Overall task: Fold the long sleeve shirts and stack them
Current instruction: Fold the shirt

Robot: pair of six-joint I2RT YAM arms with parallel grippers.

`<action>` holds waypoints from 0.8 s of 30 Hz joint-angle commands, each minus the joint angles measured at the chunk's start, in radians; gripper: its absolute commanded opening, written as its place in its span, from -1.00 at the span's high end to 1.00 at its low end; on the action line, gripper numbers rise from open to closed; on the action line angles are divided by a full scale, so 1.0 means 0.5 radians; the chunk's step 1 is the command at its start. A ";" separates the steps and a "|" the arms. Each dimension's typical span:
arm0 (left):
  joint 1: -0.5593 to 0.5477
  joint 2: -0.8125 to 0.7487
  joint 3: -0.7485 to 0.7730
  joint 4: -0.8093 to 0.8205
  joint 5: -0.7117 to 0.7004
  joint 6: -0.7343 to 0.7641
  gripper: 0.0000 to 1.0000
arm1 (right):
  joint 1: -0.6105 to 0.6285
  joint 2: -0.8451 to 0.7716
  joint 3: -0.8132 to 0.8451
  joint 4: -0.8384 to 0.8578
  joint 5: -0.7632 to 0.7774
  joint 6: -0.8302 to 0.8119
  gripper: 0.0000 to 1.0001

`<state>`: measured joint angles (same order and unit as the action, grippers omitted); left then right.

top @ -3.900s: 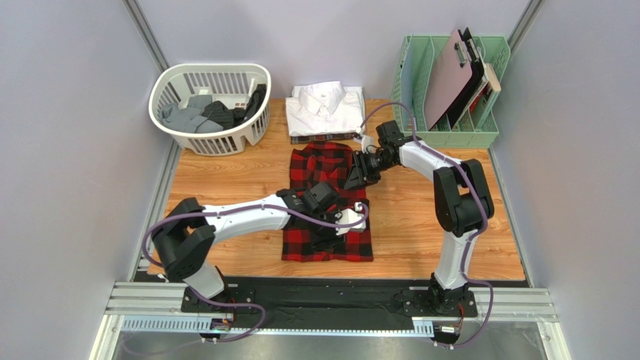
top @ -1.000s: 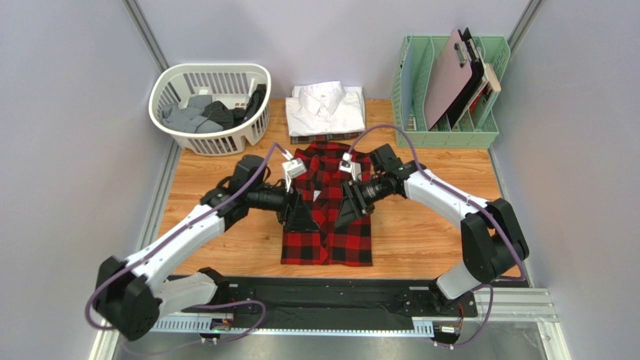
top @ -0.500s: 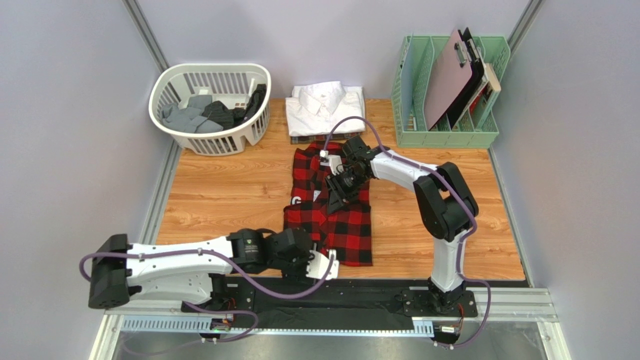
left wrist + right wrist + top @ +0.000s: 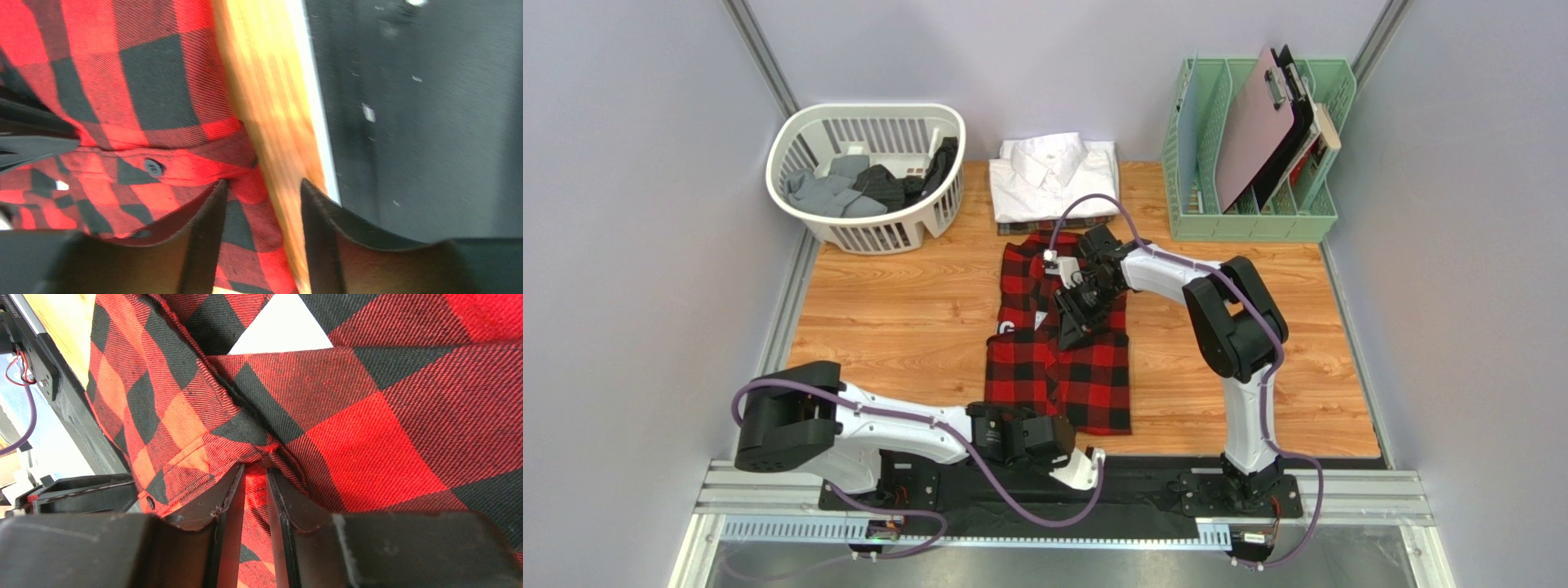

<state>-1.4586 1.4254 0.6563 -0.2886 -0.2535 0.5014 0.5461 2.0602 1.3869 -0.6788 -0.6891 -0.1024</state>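
Observation:
The red-and-black flannel shirt [image 4: 1069, 368] lies partly folded mid-table, collar toward the back. My right gripper [image 4: 1078, 314] rests on its middle; in the right wrist view its jaws [image 4: 255, 471] are nearly together with a ridge of the red cloth [image 4: 368, 435] pinched between them. My left gripper [image 4: 1063, 436] sits low at the shirt's near hem. In the left wrist view it [image 4: 263, 196] stands open, straddling the hem corner [image 4: 245, 184] and the bare wood beside it. A folded white shirt [image 4: 1057, 178] lies at the back on a dark plaid one [image 4: 1044, 227].
A white laundry basket [image 4: 799, 202] holding grey and dark clothes stands at the back left. A green file rack [image 4: 1185, 135] with clipboards is at the back right. The black mounting rail [image 4: 1136, 484] runs along the table's near edge, right behind the left gripper.
The left arm has shifted a little lower at the shirt's near hem, its jaws narrowing. The right gripper has shifted to the shirt's middle and closed on a fold of cloth.

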 commanded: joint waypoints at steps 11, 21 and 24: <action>-0.007 -0.353 0.249 -0.560 0.561 -0.089 1.00 | 0.135 -0.095 -0.298 0.115 0.044 -0.083 0.49; 0.379 -0.446 0.761 -1.235 1.243 -0.034 1.00 | 0.313 -0.356 -0.516 -0.108 -0.229 -0.222 0.52; 0.643 -0.308 0.917 -1.261 1.283 0.166 1.00 | 0.316 -0.350 -0.543 -0.185 -0.312 -0.271 0.52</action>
<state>-1.2778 1.1957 1.0164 -0.8200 0.2653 0.4755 0.7120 1.9167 1.1305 -0.7155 -0.7956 -0.1719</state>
